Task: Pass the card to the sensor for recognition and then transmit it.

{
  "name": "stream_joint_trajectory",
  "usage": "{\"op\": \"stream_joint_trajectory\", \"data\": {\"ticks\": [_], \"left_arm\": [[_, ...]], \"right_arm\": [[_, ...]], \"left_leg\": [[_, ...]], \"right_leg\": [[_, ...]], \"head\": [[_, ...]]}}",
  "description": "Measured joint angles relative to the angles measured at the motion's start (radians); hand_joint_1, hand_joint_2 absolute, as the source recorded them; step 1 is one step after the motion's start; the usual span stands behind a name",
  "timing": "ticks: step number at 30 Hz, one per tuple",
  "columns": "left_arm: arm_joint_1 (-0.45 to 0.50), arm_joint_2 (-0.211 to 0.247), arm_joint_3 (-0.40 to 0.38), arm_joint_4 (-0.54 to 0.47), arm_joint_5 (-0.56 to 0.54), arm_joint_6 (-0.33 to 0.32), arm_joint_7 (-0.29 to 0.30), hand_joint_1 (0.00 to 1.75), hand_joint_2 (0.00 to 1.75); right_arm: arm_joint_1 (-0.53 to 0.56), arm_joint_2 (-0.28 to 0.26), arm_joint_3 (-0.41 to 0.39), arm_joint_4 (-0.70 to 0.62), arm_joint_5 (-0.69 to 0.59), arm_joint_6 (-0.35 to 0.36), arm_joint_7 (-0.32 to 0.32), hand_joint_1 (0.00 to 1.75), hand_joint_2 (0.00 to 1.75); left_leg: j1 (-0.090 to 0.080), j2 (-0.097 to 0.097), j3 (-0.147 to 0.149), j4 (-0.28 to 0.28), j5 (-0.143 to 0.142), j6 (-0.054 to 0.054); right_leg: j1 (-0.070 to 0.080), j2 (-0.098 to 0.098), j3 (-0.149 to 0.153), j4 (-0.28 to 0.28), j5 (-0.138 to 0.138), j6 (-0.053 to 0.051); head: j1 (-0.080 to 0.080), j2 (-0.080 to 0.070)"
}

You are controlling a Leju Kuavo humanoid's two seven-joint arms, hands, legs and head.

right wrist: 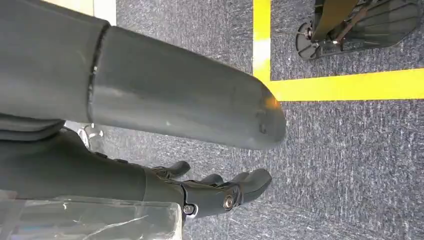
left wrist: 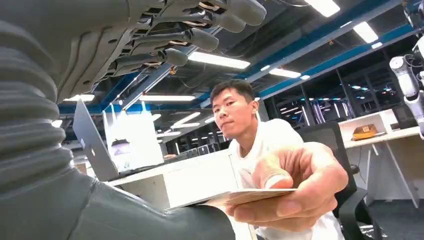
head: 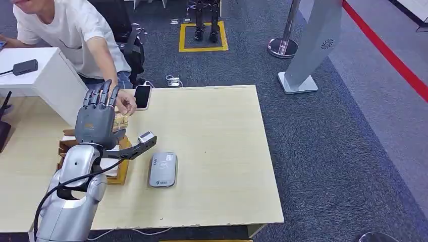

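My left hand is raised over the table's left side, fingers stretched out and apart. A person's hand meets it there and pinches the tan card. In the left wrist view the card lies flat in the person's fingers, just above my thumb, while my other fingers stay spread well above it. The grey card sensor lies on the table to the right of my left forearm. My right hand hangs over the carpet with its fingers loosely curved, holding nothing.
A wooden card holder sits beside my left arm. A black phone lies at the table's far edge, and a white box stands at the far left. The person sits behind the table. A grey stand is on the floor beyond.
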Motion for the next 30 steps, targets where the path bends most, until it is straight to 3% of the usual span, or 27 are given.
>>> {"op": "stream_joint_trajectory", "data": {"ticks": [8,9,30], "left_arm": [[-0.004,0.0,0.0,0.0,0.0,-0.011,-0.002,0.0,1.75],[-0.006,0.0,0.0,0.0,0.0,-0.014,-0.002,1.71,1.75],[-0.014,-0.006,0.0,0.0,0.0,-0.024,-0.009,1.75,1.75]], "right_arm": [[0.0,0.0,0.0,0.0,0.005,0.0,0.003,0.0,0.0],[0.0,0.0,0.0,0.0,0.005,0.0,0.003,0.0,0.0],[0.0,0.0,0.0,0.0,-0.005,0.0,0.003,0.0,0.0]], "left_leg": [[0.0,0.0,0.0,0.0,0.0,0.0],[0.0,0.0,0.0,0.0,0.0,0.0],[0.0,0.0,0.0,0.0,0.0,0.0]], "right_leg": [[0.0,0.0,0.0,0.0,0.0,0.0],[0.0,0.0,0.0,0.0,0.0,0.0],[0.0,0.0,0.0,0.0,0.0,0.0]], "head": [[0.0,0.0],[0.0,0.0],[0.0,0.0]]}}
